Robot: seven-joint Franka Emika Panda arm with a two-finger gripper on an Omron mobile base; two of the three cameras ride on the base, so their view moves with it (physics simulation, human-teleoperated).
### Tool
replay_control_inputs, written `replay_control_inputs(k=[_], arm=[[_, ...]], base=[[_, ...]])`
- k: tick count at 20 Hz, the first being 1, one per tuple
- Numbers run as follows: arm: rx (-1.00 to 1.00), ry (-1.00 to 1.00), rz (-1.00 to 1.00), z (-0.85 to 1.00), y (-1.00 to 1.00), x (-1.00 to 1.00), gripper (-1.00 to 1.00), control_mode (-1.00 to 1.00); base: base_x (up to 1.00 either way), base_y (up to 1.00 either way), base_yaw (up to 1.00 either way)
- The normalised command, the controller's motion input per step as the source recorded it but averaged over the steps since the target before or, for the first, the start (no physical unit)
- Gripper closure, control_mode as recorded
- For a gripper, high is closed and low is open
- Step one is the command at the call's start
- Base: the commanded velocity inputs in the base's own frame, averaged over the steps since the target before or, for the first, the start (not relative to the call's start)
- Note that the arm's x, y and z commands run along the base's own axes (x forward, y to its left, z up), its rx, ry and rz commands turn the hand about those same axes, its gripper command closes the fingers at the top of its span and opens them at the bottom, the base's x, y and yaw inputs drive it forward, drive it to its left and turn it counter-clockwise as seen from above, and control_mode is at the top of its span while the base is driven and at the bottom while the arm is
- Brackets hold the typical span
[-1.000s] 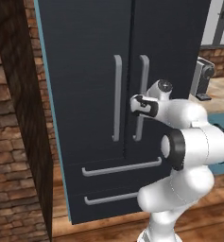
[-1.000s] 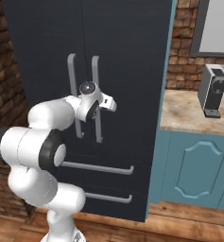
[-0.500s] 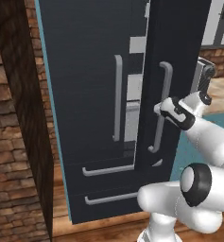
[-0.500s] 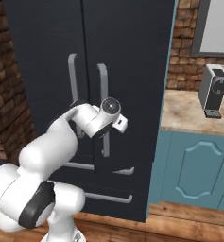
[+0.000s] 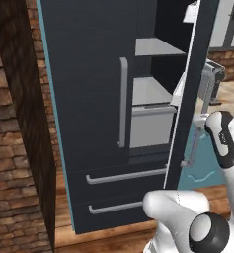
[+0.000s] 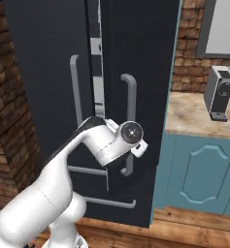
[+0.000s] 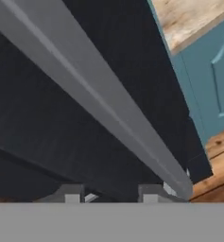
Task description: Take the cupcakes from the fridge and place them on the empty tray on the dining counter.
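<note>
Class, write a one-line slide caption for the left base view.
Fridge right door swung partly open, grey shelves showing inside.

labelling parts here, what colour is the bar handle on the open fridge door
Grey, against the black door. The handle shows best in the right base view.

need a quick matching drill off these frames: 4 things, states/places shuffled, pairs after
Things:
1. right fridge door
2. left fridge door
3. coffee machine
4. tool

States/places:
A. stands on the counter
B. swung partly open
C. shut
D. at the door's grey handle

Pairs: 1-B, 2-C, 3-A, 4-D
</note>
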Motion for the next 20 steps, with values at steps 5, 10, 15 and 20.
replay_control_inputs(k=[5, 10, 15, 20], arm=[[-0.02, -0.37, -0.18, -0.03, 0.31, -1.0, -1.0, -1.0], [-0.2, -0.33, -0.19, 0.26, 1.0, -0.85, -1.0, -1.0], [-0.38, -0.1, -0.31, 0.04, 1.0, 0.32, -1.0, -1.0], [-0.29, 0.01, -0.22, -0.3, 0.9, 0.91, -1.0, -1.0]], base=[[0.0, 0.0, 0.0], [0.0, 0.0, 0.0], [0.0, 0.0, 0.0], [0.0, 0.0, 0.0]])
